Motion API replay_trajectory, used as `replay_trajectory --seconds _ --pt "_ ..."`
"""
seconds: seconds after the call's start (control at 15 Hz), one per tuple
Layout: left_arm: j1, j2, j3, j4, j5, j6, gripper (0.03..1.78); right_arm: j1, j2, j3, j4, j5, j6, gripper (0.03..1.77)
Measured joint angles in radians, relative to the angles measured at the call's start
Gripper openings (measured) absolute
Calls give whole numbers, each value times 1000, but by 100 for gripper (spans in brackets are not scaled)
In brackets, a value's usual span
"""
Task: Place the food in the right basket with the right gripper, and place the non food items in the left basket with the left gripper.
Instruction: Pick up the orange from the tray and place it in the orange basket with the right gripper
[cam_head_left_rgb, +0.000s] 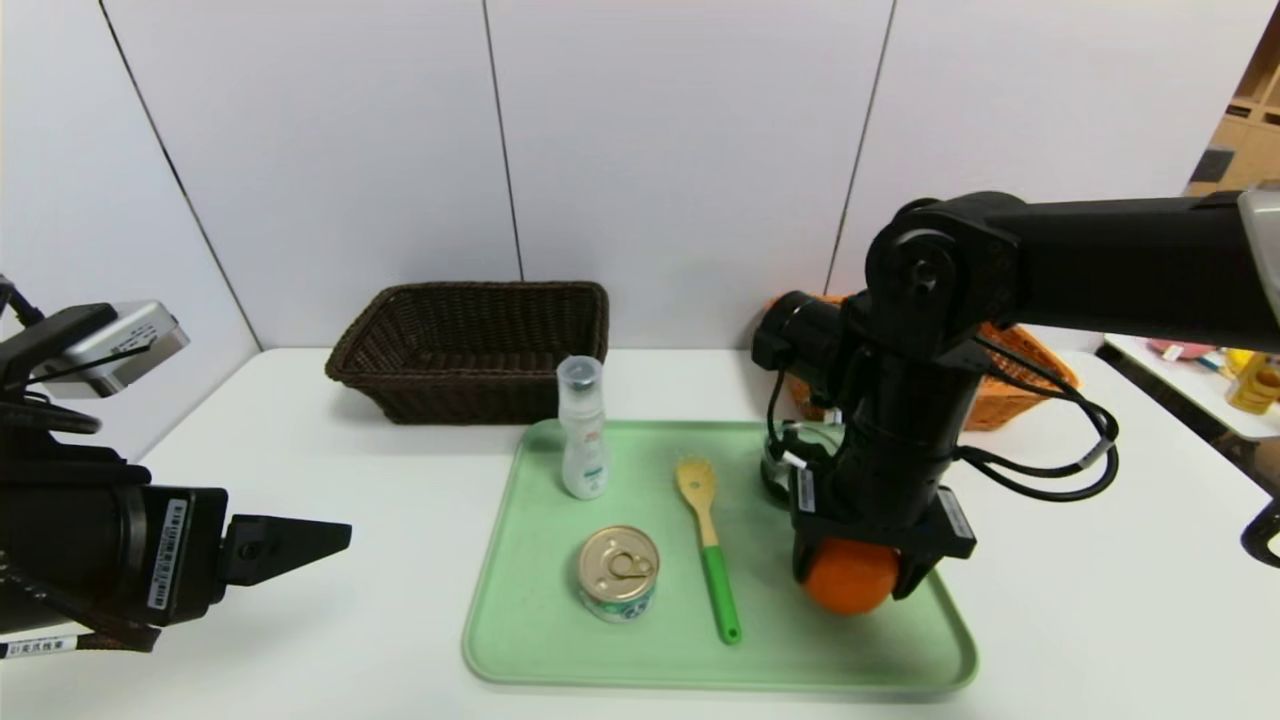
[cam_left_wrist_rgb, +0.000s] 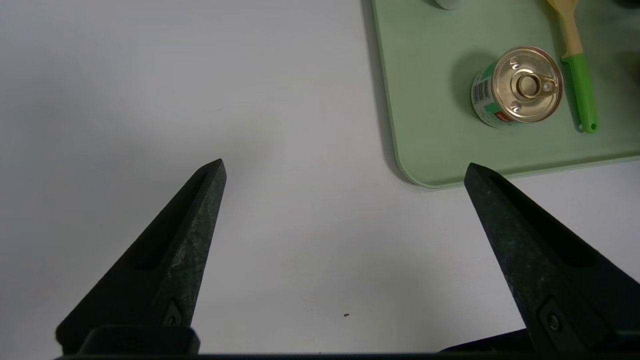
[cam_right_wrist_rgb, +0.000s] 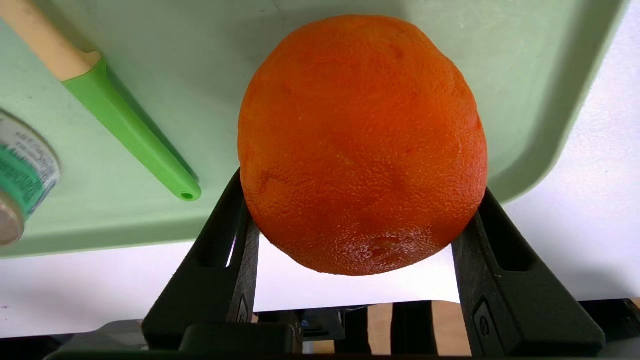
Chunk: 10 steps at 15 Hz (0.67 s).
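Note:
The food on the green tray (cam_head_left_rgb: 530, 610) is an orange (cam_head_left_rgb: 850, 588) and a tin can (cam_head_left_rgb: 618, 573). My right gripper (cam_head_left_rgb: 858, 575) points down over the tray's right side, both fingers pressed on the orange's (cam_right_wrist_rgb: 362, 145) sides. The fruit sits low on the tray. A white bottle (cam_head_left_rgb: 583, 430) and a yellow spoon with a green handle (cam_head_left_rgb: 707, 545) also lie there. The dark glass dish (cam_head_left_rgb: 778, 470) is mostly hidden behind the right arm. My left gripper (cam_left_wrist_rgb: 345, 164) hovers open over bare table, left of the tray. The dark left basket (cam_head_left_rgb: 480, 292) is at the back, left of centre; the tan right basket (cam_head_left_rgb: 1020, 395) lies behind the right arm.
White wall panels stand close behind both baskets. A second table with small items (cam_head_left_rgb: 1250, 385) stands at the far right. In the left wrist view the tin can (cam_left_wrist_rgb: 517, 86) and spoon (cam_left_wrist_rgb: 575, 75) lie beyond the tray's (cam_left_wrist_rgb: 425, 100) rounded corner.

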Motion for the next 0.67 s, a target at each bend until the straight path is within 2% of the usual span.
replay_trajectory --seconds 0.13,0.4,0.67 --pt "0 0 1 0 0 1 169 10 -33 0 5 5 0 106" --pt "-1 0 1 0 -1 1 169 13 -87 -5 120 22 -1 105" --pt "-1 -6 -3 0 -2 2 169 10 -209 -44 119 28 -10 105"
